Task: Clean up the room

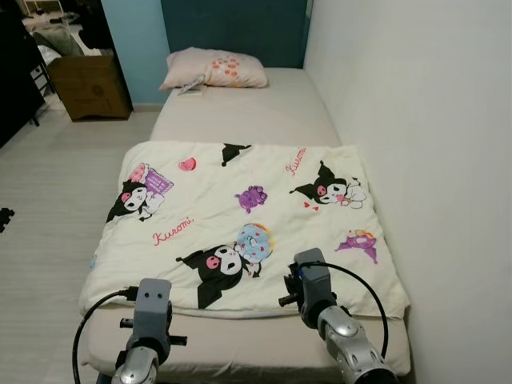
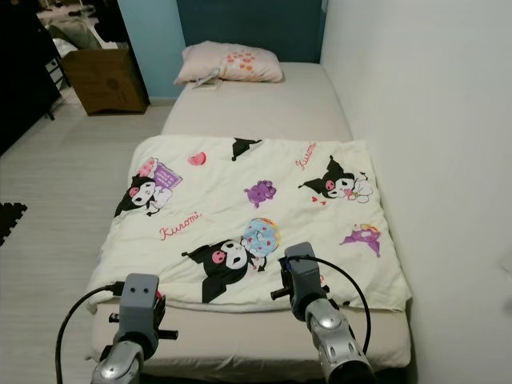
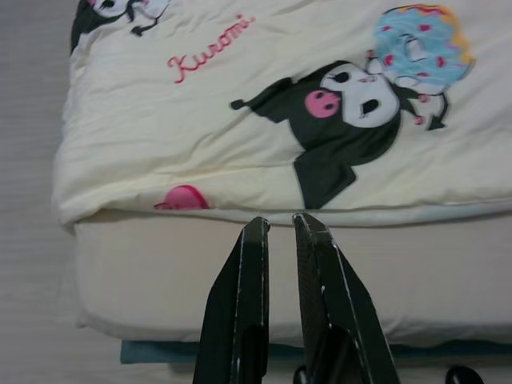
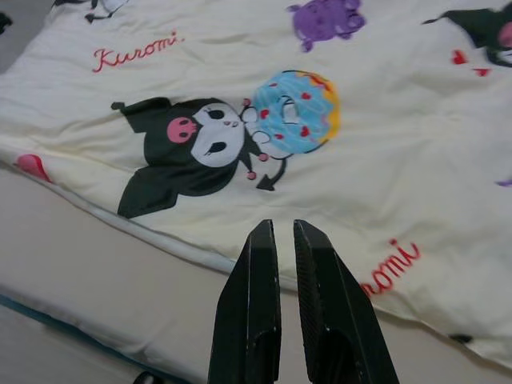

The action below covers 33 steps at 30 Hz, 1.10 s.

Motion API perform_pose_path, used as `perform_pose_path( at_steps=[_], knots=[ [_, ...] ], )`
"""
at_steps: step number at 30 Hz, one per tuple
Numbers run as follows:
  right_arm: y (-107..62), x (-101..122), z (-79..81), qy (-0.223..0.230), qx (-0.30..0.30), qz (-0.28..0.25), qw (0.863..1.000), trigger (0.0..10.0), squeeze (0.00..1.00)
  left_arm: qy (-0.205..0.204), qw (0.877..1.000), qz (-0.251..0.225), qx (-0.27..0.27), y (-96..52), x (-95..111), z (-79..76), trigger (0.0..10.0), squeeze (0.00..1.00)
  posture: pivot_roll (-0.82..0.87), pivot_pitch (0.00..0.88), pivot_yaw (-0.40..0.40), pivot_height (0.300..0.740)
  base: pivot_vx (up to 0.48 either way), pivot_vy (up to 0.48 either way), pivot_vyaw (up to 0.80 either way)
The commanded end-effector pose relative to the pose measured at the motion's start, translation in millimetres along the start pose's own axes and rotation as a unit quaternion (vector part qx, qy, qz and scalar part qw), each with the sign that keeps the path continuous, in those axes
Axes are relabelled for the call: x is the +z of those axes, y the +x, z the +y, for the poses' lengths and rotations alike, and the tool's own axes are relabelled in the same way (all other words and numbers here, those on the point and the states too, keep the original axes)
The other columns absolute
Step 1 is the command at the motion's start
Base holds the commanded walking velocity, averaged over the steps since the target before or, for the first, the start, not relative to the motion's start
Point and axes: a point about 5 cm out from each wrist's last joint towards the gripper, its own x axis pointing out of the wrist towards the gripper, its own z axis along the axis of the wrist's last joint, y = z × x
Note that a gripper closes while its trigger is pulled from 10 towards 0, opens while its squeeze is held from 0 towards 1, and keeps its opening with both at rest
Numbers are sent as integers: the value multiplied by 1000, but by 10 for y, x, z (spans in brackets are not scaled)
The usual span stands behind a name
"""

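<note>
A cream blanket (image 1: 240, 216) printed with cartoon characters lies spread flat over the near half of a single bed (image 1: 248, 120). A pink pillow (image 1: 214, 70) rests at the bed's far end by the headboard. My left gripper (image 3: 280, 224) hovers slightly open and holding nothing just off the foot of the bed, pointing at the blanket's near left edge. Over the blanket's near edge, further right, my right gripper (image 4: 278, 228) is also slightly open with nothing in it. Both silver wrists show at the bed's foot, the left wrist (image 1: 152, 308) and the right wrist (image 1: 314, 284).
A white wall (image 1: 416, 120) runs tight along the bed's right side. Pale wood floor (image 1: 56, 184) lies open to the left. A cardboard box (image 1: 90, 84) stands at the far left by the blue wall. A small dark object (image 1: 5, 218) lies on the floor at the left edge.
</note>
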Motion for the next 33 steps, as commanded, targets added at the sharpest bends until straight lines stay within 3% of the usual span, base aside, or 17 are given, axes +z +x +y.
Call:
perform_pose_path(
  at_steps=[1,33],
  knots=[
    [-17,-50,12,7,2,10,1000,10000,0,-1,1000,18,4,-14,-71,11,10000,0,-29,117,-9,740,0,0,0],
    [2,-29,37,6,6,8,1000,10000,0,2,1000,16,14,-9,-62,64,10000,0,-24,111,-8,740,0,0,0]
  ],
)
